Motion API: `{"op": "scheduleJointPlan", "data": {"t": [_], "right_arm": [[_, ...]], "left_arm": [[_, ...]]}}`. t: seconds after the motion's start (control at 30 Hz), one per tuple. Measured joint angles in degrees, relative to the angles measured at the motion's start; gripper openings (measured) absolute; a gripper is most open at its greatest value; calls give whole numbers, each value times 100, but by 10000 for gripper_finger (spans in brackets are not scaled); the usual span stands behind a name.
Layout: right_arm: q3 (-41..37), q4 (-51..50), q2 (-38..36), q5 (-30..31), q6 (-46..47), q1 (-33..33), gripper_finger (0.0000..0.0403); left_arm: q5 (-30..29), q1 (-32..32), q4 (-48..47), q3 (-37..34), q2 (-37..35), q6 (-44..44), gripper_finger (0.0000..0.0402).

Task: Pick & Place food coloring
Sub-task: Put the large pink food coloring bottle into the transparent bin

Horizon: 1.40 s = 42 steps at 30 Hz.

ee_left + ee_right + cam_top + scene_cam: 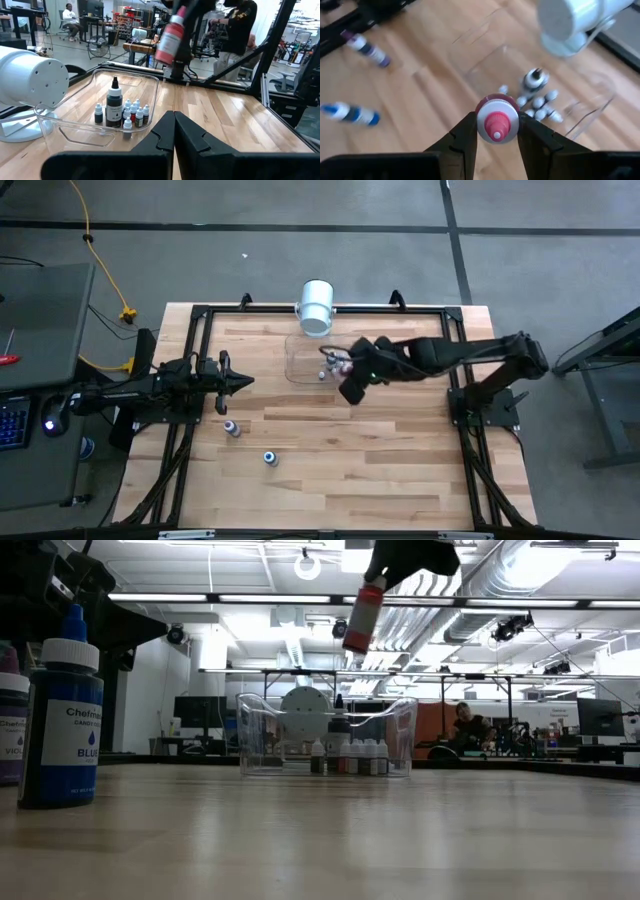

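High view, just right of centre: the right gripper (pixel 345 366) hangs over the near-right edge of the clear tub (pixel 300 365), its jaws grasping a pink-capped food coloring bottle (pixel 496 121) by the cap end. Low view shows that bottle (pixel 363 616) lifted well above the counter (pixel 380 450), near the frame's top centre, tilted, with the tub (pixel 262 738) below it. Inside the tub stand a taller black bottle (pixel 114 106) and a cluster of tiny bottles (pixel 134 113), close together. Behind the tub in the high view's upper middle sits a white cylinder (pixel 316 305). At left centre the left gripper (pixel 236 381) hangs well above the counter with its jaws clenched on nothing. Below it, a purple bottle (pixel 232 428) and a blue bottle (pixel 269 458) sit on the counter, apart from each other.
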Motion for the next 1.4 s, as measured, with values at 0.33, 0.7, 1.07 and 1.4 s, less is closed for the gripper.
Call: {"op": "scheduleJointPlan", "data": {"t": [0.33, 0.7, 1.07, 1.4], "right_arm": [[535, -369, 450, 232, 63, -803, 109], [519, -932, 689, -138, 197, -1618, 109], [509, -748, 1278, -524, 108, -2113, 109], [509, -638, 1696, -701, 192, -2331, 109]], "left_arm": [[0, 1, 0, 0, -1, -1, 1], [1, 2, 0, 0, 0, 0, 1], [1, 1, 0, 0, -2, -1, 1], [1, 2, 0, 0, -1, -2, 1]]}}
